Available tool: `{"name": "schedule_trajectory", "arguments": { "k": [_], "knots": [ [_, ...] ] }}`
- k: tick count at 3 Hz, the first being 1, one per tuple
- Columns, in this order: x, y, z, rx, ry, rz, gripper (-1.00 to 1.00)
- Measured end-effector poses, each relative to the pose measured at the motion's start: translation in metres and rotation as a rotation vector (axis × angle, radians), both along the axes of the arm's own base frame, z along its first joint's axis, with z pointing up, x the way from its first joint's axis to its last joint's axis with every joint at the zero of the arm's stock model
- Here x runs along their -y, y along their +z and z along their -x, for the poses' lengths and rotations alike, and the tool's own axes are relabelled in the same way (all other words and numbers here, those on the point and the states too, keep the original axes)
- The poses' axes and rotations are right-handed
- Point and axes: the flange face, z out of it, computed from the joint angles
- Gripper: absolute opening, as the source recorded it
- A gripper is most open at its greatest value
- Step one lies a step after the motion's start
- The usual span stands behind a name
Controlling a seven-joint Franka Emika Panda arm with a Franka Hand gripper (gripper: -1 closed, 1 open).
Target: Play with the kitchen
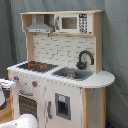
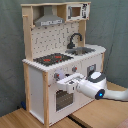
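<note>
Arm (image 2: 95, 86) hides part of the kitchen's (image 2: 60, 60) oven door (image 2: 62, 97).

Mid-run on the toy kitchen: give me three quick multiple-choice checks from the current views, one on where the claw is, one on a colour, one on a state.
1. Where is the claw in the second exterior view?
A. Over the sink
B. At the front panel by the knobs, above the oven door
C. Up at the microwave

2. What colour are the rings on the stovetop?
A. Red
B. Blue
C. Yellow

3. What is the state of the oven door?
A. Swung fully down
B. Removed
C. Closed against the kitchen

Answers:
1 B: the claw sits against the front just below the stovetop edge, level with the knobs.
2 A: red rings show on the black top in both exterior views.
3 C: the windowed door lies flush with the front panel.
</note>
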Motion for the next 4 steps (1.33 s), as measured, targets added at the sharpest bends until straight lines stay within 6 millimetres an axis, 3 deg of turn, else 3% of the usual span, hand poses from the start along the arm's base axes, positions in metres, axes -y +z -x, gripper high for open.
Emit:
{"name": "schedule_trajectory", "arguments": {
  "k": [1, 2, 4],
  "knots": [
    [0.002, -0.020, -0.015, -0.047, 0.038, 0.039, 1.00],
    [0.022, 0.004, -0.012, -0.030, 0.033, 0.042, 1.00],
    [0.075, 0.005, 0.005, -0.042, -0.018, 0.031, 1.00]
  ]
}}
